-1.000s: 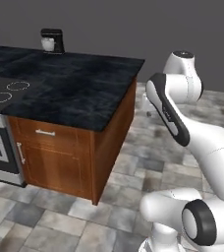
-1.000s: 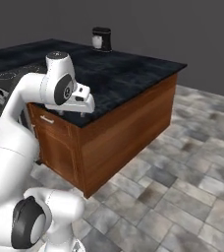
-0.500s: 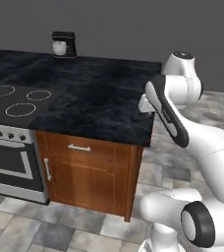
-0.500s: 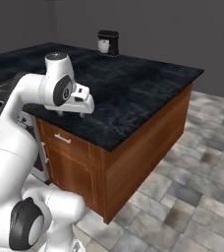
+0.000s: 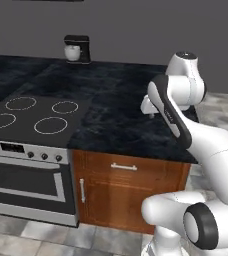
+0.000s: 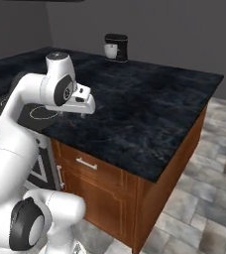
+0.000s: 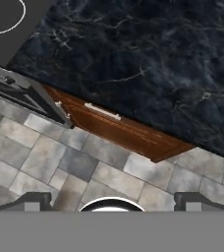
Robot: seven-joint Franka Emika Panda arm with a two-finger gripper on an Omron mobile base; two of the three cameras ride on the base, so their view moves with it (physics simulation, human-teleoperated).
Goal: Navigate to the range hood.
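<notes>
A thin black strip at the very top edge, above the cooktop, is the range hood's lower edge point(image 5: 48, 0); it also touches the top edge of the right base view as the range hood point(image 6: 43, 0). My gripper point(image 6: 82, 112) hangs over the front of the dark stone counter point(image 5: 121, 105), just right of the cooktop point(image 5: 33, 112). In the hand view the gripper point(image 7: 114, 202) is open with nothing between its fingertips point(image 7: 33, 201), looking down at the counter edge, a wooden drawer front point(image 7: 119, 128) and the tiled floor.
A black stand mixer point(image 5: 77, 48) with a white bowl stands at the back of the counter. The oven front point(image 5: 28, 182) sits below the cooktop, with a wooden cabinet point(image 5: 128, 192) beside it. The counter ends at the right point(image 6: 204, 99), with grey tiled floor point(image 6: 209, 198) beyond.
The whole scene has slid to the right in both base views: the base has driven left along the counter, bringing the cooktop and oven into fuller view. The arm holds the same pose.
</notes>
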